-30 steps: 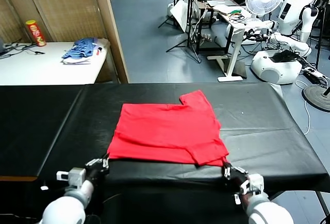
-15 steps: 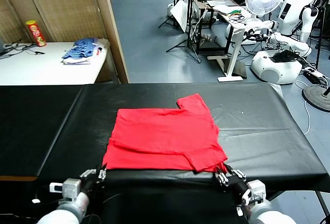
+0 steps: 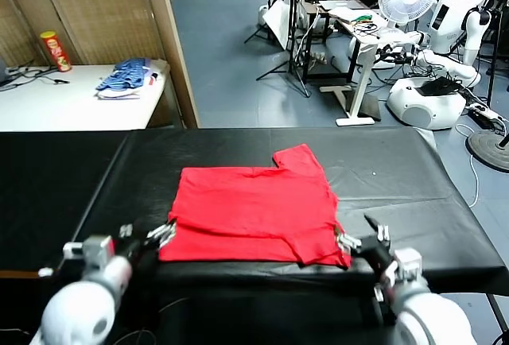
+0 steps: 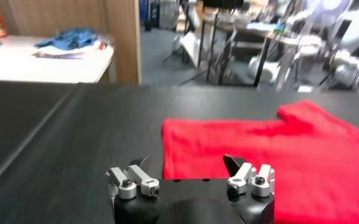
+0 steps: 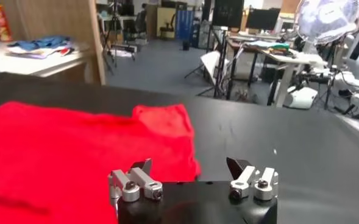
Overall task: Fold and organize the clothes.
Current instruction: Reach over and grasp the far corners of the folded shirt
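Our red T-shirt (image 3: pixel 254 214) lies partly folded on the black table (image 3: pixel 413 194), near the front edge, with one sleeve sticking out toward the far side. We have both grippers spread wide and holding nothing. The left gripper (image 3: pixel 159 235) sits just beside the shirt's near left corner, and the right gripper (image 3: pixel 359 242) sits just beside its near right corner.

The main risk we see is the front hem. It runs close to the table's edge, so if we come in for a new grip too low or too fast, a finger may push the cloth instead of pinching it and bunch the fold we have. The doubled layer near the right corner could also fool us: we might catch only the top layer, and lifting that would pull the fold open. If the two sides are picked at unequal depth, the next fold will likely come out crooked. The loose sleeve may drag and flip if we sweep the shirt across the table. Far off, on a white table (image 3: pixel 71 110), a blue pile of clothes (image 3: pixel 127 76) rests well apart from our work.
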